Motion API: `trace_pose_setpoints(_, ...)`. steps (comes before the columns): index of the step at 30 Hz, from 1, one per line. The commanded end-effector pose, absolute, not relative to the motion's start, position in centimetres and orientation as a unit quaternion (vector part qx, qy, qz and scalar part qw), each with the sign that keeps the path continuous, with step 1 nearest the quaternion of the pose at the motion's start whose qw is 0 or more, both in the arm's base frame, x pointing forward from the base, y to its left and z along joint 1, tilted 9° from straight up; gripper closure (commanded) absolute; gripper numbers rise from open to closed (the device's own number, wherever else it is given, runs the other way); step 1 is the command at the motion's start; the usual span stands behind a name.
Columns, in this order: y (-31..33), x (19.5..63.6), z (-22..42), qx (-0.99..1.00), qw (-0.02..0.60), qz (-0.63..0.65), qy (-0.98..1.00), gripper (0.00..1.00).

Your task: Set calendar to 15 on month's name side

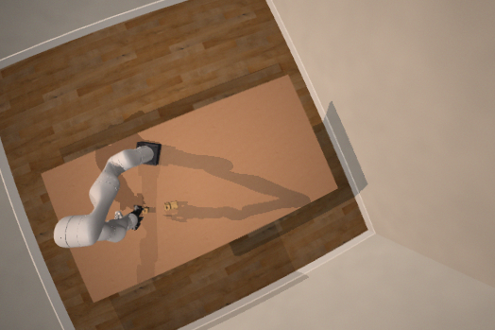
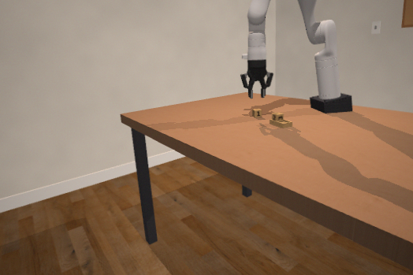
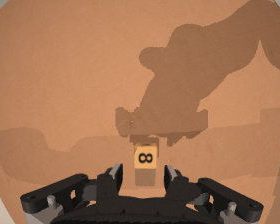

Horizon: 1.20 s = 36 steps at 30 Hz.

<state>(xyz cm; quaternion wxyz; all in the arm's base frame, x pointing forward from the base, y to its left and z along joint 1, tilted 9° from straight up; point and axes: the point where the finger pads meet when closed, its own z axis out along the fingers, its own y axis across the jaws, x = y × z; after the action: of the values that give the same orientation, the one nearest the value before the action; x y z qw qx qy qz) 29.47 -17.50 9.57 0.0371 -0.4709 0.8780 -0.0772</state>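
Observation:
A loose yellow cube (image 1: pixel 145 210) (image 2: pixel 257 113) (image 3: pixel 145 156) stands on the table beside the tray. It shows a 1 on a side face in the exterior view and an 8 on top in the wrist view. The small wooden tray (image 2: pixel 284 124) lies on the table. A second cube (image 2: pixel 277 117) is at the tray; a digit on it is too small to read surely, and so is the month's name. My gripper (image 2: pixel 257 96) (image 3: pixel 143 173) is half open and empty, above the loose cube, with its fingers on either side of the cube in the wrist view.
The table (image 1: pixel 246 137) (image 2: pixel 205 138) carries the arm's black base (image 1: pixel 154 153) (image 2: pixel 331 103), which stands behind and to the right of the tray in the exterior view. Arm shadows fall across the table around the cubes.

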Motion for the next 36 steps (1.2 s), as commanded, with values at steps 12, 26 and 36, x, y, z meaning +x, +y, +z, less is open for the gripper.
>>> trace_pose_setpoints(12, -17.9, 29.4, 7.6, -0.468, 0.034, -0.075, 0.88, 0.52)
trace_pose_setpoints(26, -18.1, 29.6, 6.0, -0.468, 0.034, -0.075, 0.88, 0.52)
trace_pose_setpoints(36, -18.1, 29.7, 5.7, -0.468, 0.034, -0.075, 0.88, 0.52)
